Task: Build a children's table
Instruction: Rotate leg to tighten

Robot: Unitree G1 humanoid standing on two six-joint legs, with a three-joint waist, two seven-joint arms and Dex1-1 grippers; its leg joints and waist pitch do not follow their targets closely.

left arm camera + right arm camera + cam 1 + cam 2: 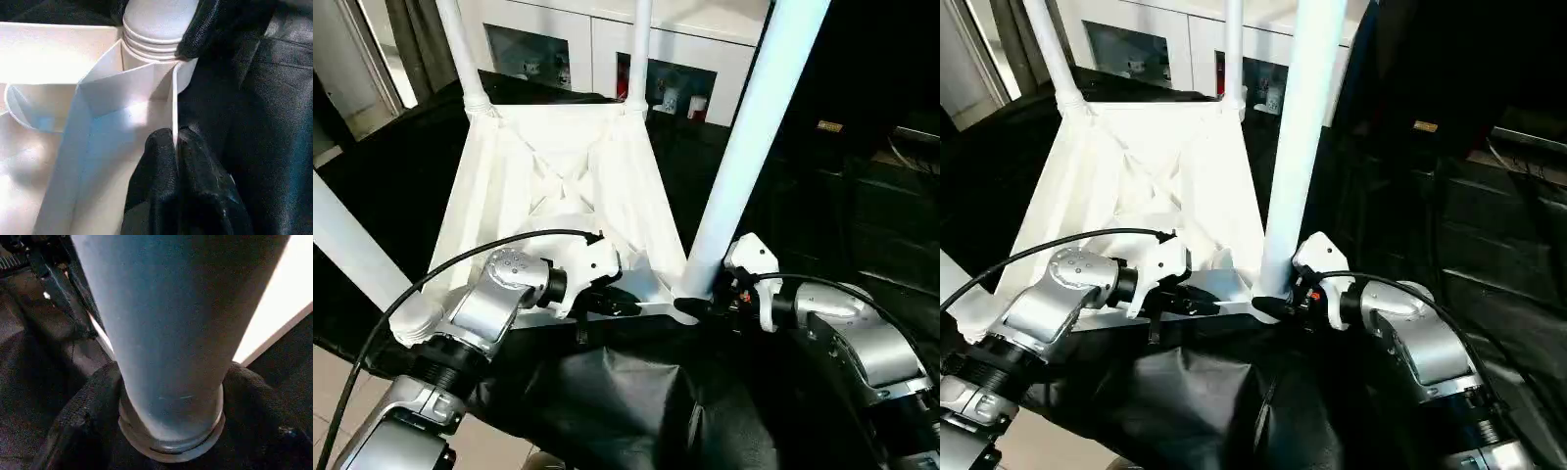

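Black cloth [636,401] covers the bench, so everything white really pops against it. Nearest the camera are the two silver forearms, and right past them the upturned tabletop [563,147] lies on that cloth, ribbed underside facing up.

Left hand [625,305] is clenched on the near edge of the tabletop; in the left wrist view its black fingertips [161,161] pinch the thin white rim wall, just beside the near right corner socket [146,63] with its ringed collar.

Right hand [693,307] sits at the base of the near right leg [754,127], where that leg meets the corner socket. In the right wrist view a black finger [78,416] shows on each side of the flared end of the leg, close against it. Can't tell for sure if it's properly gripping or just cupping it, so I'm not calling that one.

That leg stands up from the near right corner, leaning a bit off to the right. Another leg [352,250] rises from the near left corner. Further back, two more legs [462,49] stand in the far corners.

Behind all that is a white cabinet [597,44] with glass doors and some small items inside, too tiny to read. Off to the right there's a small yellowish label [829,126] on dark stuff, but I can't read it.
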